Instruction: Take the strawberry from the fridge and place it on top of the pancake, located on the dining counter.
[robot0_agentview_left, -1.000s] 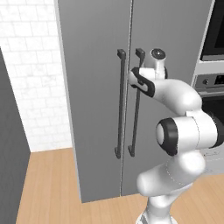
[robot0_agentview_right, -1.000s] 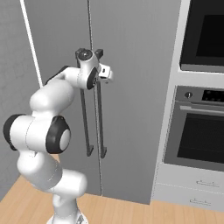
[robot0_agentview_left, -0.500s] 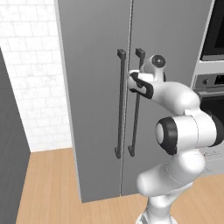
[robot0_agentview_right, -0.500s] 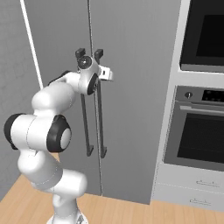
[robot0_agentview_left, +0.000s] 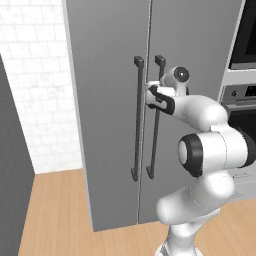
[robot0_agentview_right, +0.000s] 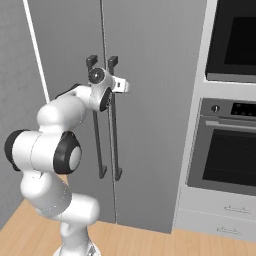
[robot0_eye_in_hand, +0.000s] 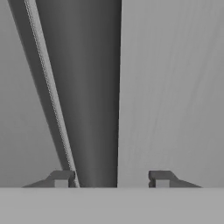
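Gripper around right handle, fridge doors closed

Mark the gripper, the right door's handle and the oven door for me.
gripper (robot0_eye_in_hand: 111, 178), hand view, gap between fingertips.
right door's handle (robot0_agentview_right: 115, 145), right base view, middle of bar.
oven door (robot0_agentview_right: 227, 160), right base view, dark glass.

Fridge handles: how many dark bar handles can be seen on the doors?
2. The left handle is on the left door, the right handle on the right door, close together beside the middle seam of the fridge. The arm covers part of the right one.
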